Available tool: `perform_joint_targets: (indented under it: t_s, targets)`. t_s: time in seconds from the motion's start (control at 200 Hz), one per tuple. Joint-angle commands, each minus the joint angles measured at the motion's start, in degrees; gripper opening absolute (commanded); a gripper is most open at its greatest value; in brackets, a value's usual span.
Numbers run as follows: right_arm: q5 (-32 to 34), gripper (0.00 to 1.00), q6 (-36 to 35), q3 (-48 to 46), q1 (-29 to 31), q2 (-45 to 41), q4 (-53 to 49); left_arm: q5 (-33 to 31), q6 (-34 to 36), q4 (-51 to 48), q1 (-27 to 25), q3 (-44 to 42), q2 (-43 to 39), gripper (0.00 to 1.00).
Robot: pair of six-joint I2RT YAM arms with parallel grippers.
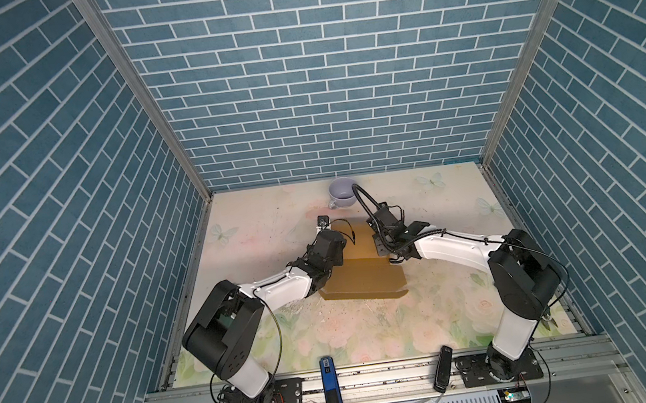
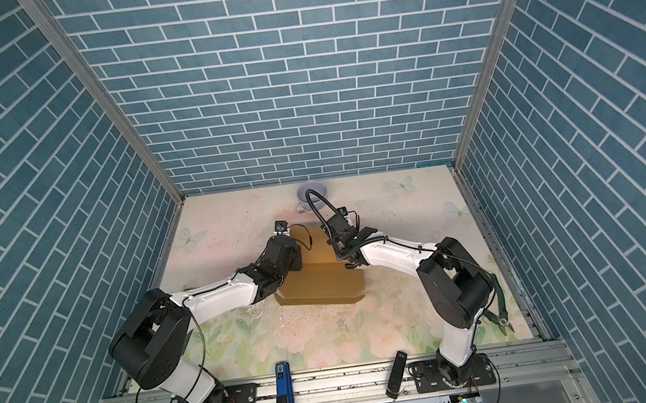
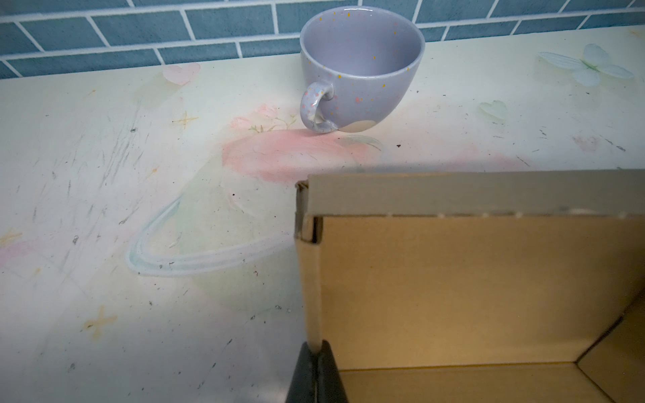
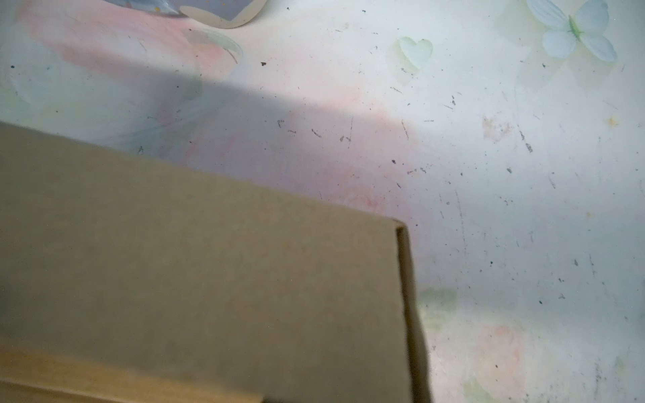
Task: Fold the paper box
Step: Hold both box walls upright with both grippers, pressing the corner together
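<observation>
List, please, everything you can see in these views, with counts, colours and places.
paper box: one, brown, table centre, partly folded.
mug: one, speckled lavender, behind the box, near the back wall.
blue device: one, blue and black, front rail, left of centre.
black device: one, black, front rail, right of centre.
cutters: one pair, green handles, table's front right corner.
table: one, pastel floral cover.
walls: three, blue brick pattern.
left arm, right arm: two, white and black, flanking the box.
left gripper: one, black, shut on the box's side wall.
</observation>
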Motion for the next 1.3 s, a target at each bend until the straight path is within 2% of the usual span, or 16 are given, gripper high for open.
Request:
perform_joint_targets:
  t_s: [0.0,0.25,0.61,0.795,1.005,1.295]
  targets:
    - [2.1,0.21,1.8,-1.03,0.42,-0.89,0.09,1.38,0.14,-3.66,-0.6,-1.17,0.06,0.0]
    - [2.92,0.12,2.34,-0.95,0.42,0.0,0.49,1.08,0.8,-4.66,-0.59,-0.67,-0.25,0.0]
    - [2.9,0.08,2.26,-0.51,0.42,0.61,0.42,-0.03,1.59,-6.34,-0.59,0.37,-0.49,0.0]
    - [2.75,0.1,2.11,-0.51,0.42,0.61,0.17,-0.3,1.8,-6.61,-0.6,0.78,-0.1,0.0]
    - [0.89,0.2,2.56,-0.24,0.44,1.49,-0.28,-0.18,1.6,-6.75,-0.59,0.95,-0.14,0.0]
    - [-1.13,0.24,4.84,-2.48,0.64,1.19,-0.34,-0.53,1.67,-7.77,-0.59,1.37,-0.01,0.0]
